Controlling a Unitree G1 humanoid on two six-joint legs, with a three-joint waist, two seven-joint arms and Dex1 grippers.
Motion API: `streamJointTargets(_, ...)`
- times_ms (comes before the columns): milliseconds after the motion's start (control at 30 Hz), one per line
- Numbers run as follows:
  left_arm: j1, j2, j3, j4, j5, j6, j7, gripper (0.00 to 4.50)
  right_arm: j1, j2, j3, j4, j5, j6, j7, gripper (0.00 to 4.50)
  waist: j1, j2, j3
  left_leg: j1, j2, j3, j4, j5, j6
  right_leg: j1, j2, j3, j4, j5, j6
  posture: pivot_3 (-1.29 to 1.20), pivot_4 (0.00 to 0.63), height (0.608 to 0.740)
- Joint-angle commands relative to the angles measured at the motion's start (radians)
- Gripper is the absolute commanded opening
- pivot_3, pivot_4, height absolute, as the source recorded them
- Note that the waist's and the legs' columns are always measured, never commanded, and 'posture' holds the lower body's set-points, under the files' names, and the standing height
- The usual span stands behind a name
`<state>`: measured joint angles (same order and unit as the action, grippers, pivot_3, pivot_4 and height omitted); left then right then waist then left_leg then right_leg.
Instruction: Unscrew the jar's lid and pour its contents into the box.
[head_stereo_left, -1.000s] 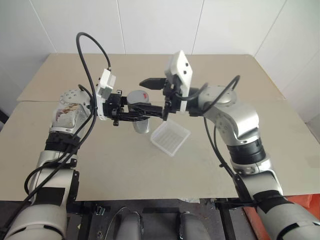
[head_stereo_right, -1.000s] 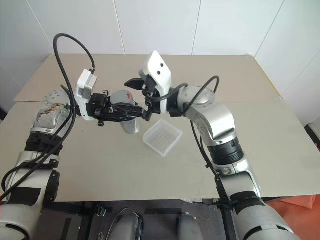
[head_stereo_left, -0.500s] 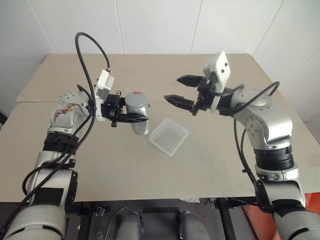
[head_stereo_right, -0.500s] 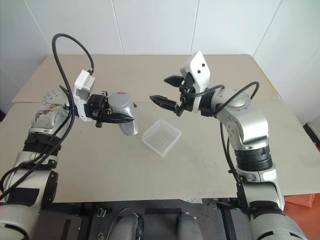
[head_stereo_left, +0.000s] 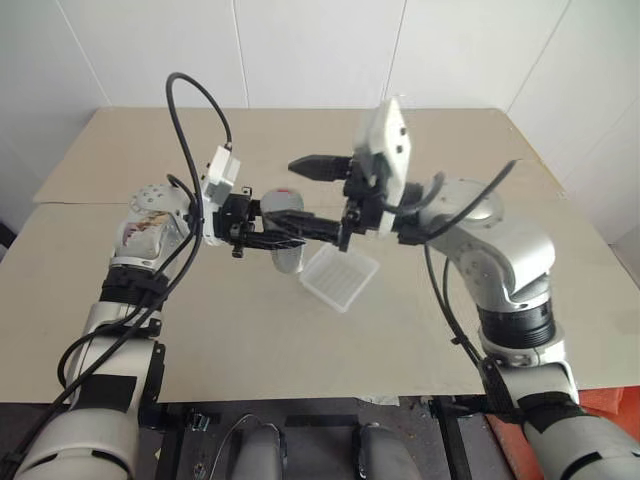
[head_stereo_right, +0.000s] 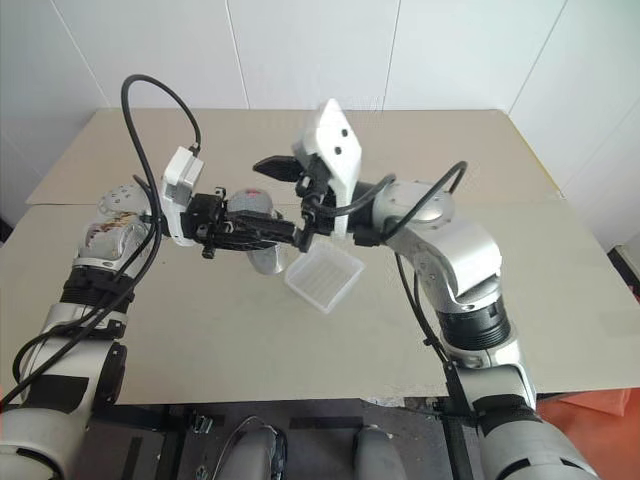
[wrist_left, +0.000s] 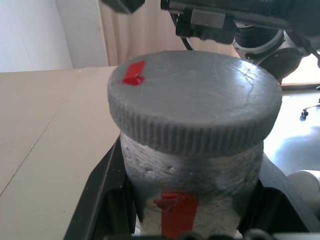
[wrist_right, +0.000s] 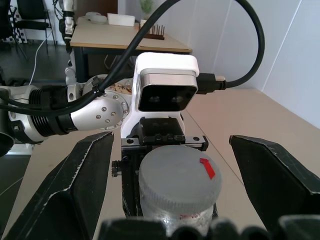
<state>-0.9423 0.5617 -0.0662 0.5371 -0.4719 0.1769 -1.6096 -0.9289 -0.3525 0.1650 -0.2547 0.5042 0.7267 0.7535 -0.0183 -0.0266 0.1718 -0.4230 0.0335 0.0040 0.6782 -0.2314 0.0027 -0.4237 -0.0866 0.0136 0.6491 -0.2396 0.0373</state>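
Above the ridged box, left fingers clamp the jar (ribbed grey lid) — right fingers apart.

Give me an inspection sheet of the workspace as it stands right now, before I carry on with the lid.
Surface: beige table, seam running across it.
Jar: jar held above the table in the left claw, red mark on its side.
Lid: grey lid on the jar, red mark on top.
Contents: cannot tell through the jar wall.
Box: translucent box on the table, beside the jar; nothing seen inside.
Clutter: nothing seen.
Claws: left shut on the jar; right claw open, a finger either side of the lid, not touching.
Cables: black cables loop over both arms.
Surroundings: white wall behind.
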Motion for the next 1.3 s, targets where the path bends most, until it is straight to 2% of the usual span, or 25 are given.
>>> streamJointTargets(33,-0.003,0.003,0.031,-0.044,-0.006,-0.005,0.0,2.01,-0.052,0.027,0.012,0.036,-0.031,-0.045,-0.005,4.33,0.0,0.0,0.0,0.0,0.0,0.0,0.0,0.0,0.0,0.0,0.0,0.0,0.0,0.0,0.0,0.0,0.15,0.74)
streamJointTargets(633,0.015,0.007,0.042,-0.067,-0.001,-0.006,0.01,2.01,-0.12,0.117,0.04,0.237,-0.112,-0.113,0.047,4.33,-0.001,0.0,0.0,0.0,0.0,0.0,0.0,0.0,0.0,0.0,0.0,0.0,0.0,0.0,0.0,0.0,0.15,0.74)
streamJointTargets(933,0.02,0.014,0.044,-0.07,-0.003,-0.006,0.011,2.01,-0.098,0.042,-0.013,0.247,-0.112,-0.124,0.077,4.33,-0.001,0.0,0.0,0.0,0.0,0.0,0.0,0.0,0.0,0.0,0.0,0.0,0.0,0.0,0.0,0.0,0.15,0.74)
streamJointTargets(1300,0.006,0.016,0.057,-0.059,-0.003,-0.006,-0.003,2.01,0.012,-0.1,-0.084,0.163,-0.081,-0.117,0.079,4.33,0.001,0.0,0.0,0.0,0.0,0.0,0.0,0.0,0.0,0.0,0.0,0.0,0.0,0.0,0.0,0.0,0.15,0.74)
